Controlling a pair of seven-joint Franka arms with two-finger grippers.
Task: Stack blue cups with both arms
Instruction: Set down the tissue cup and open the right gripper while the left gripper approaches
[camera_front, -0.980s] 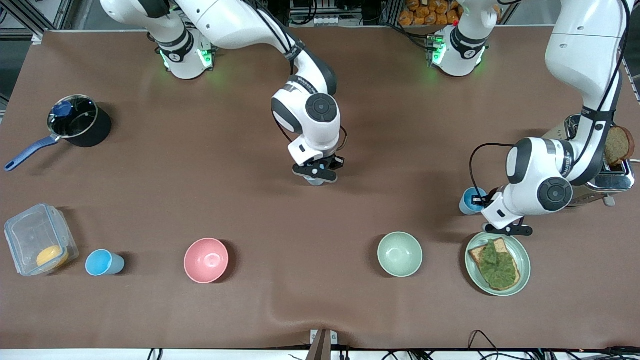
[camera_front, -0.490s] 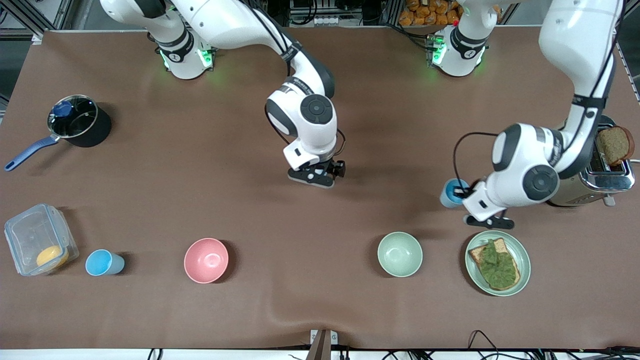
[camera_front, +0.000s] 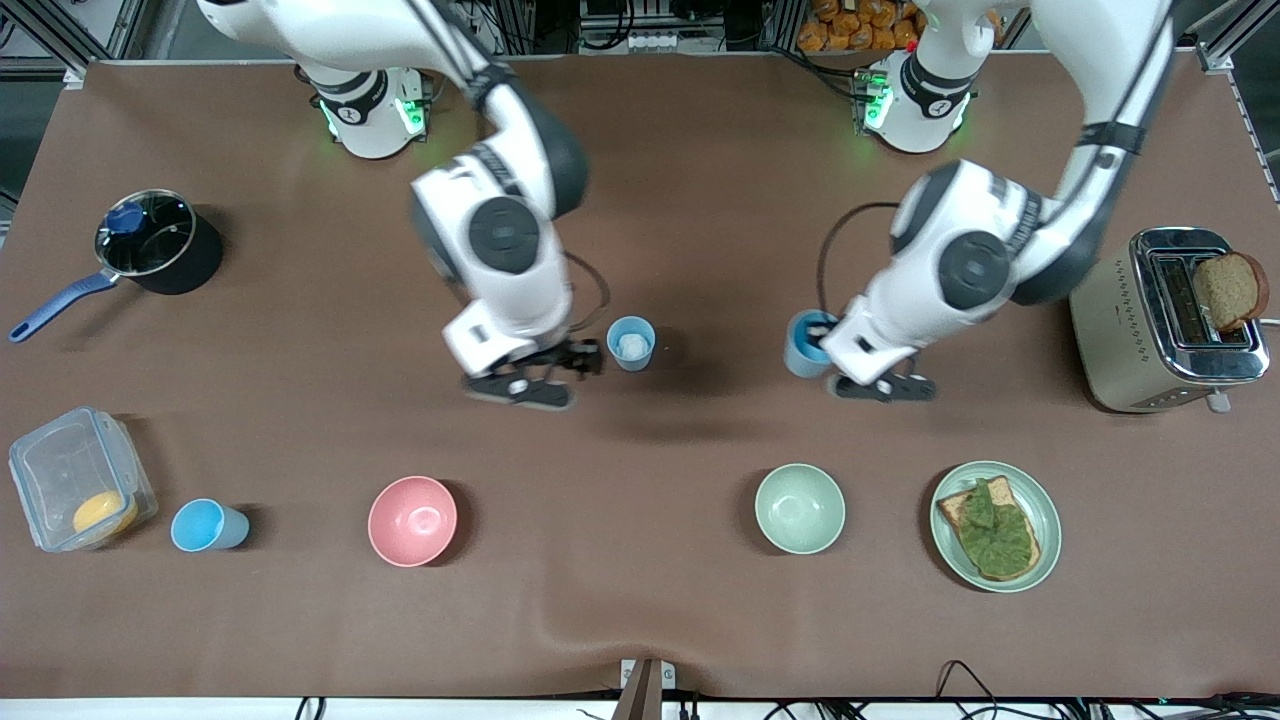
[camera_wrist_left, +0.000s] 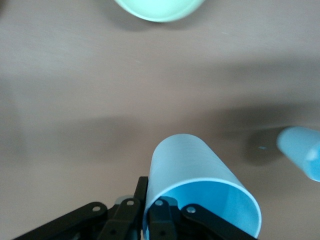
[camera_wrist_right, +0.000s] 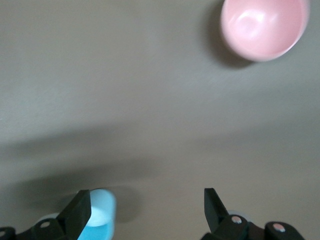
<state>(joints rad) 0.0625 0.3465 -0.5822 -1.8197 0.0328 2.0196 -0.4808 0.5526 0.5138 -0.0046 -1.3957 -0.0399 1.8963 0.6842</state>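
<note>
Left hand (camera_front: 880, 388) grips blue cup (camera_front: 806, 343); right hand (camera_front: 520, 385) spread.

Table (camera_front: 700, 600): brown cloth cover, a low wrinkle at the 6 o'clock edge.

On it:
- Saucepan (camera_front: 160, 243), blue handle, at 9–10 o'clock.
- Clear box (camera_front: 78, 478) holding something yellow, at 8 o'clock.
- Blue cup (camera_front: 207, 525) standing upright, just beside the box.
- Pink bowl (camera_front: 412, 520), at 7 o'clock.
- Upright cup (camera_front: 631, 343), near centre, something pale inside.
- Green bowl (camera_front: 799, 508), at 5 o'clock.
- Plate (camera_front: 1040, 555) with topped toast, at 4–5 o'clock.
- Toaster (camera_front: 1140, 330) with a bread slice, at 3 o'clock.
</note>
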